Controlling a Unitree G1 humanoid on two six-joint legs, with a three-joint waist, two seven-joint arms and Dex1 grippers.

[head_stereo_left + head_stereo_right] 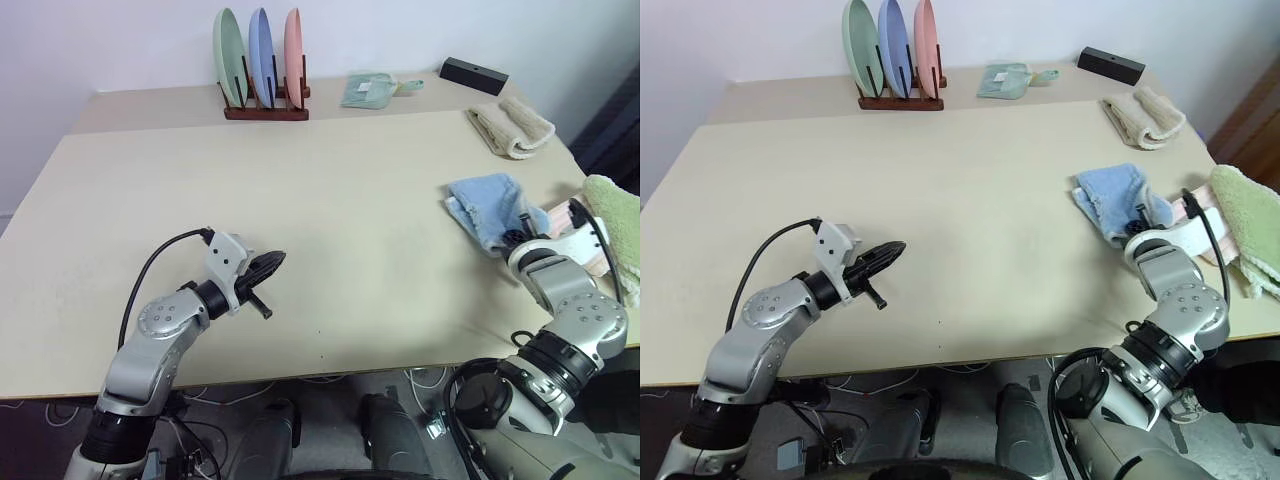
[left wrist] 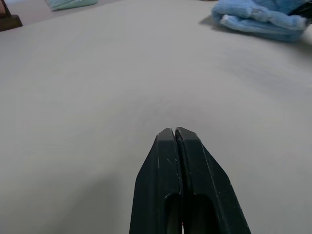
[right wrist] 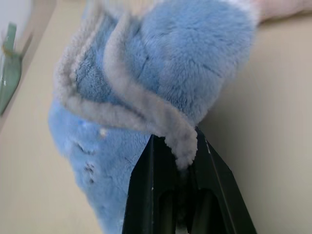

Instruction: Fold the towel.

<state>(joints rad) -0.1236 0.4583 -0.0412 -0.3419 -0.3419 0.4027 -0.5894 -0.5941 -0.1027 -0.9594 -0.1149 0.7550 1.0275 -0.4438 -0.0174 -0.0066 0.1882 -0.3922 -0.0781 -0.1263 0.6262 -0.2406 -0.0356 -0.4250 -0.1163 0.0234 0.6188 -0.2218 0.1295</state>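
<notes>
Pinched in your right gripper [image 3: 181,146] is the pale hem of the towel [image 1: 487,208], bunched at three o'clock on the table [image 1: 330,190]. It's soft, limp terry; grip hems or corners. Your left gripper [image 1: 268,264], at eight o'clock, is pressed together, empty.

silver jointed arms, black cables, black-fingered hands

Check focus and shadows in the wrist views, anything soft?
Left wrist view: shut left claw is sharp, its faint shadow falls on the table, and the towel is soft. Right wrist view: right claw pinches the pale hem, the nap is sharp, and the table edge is blurred.
</notes>
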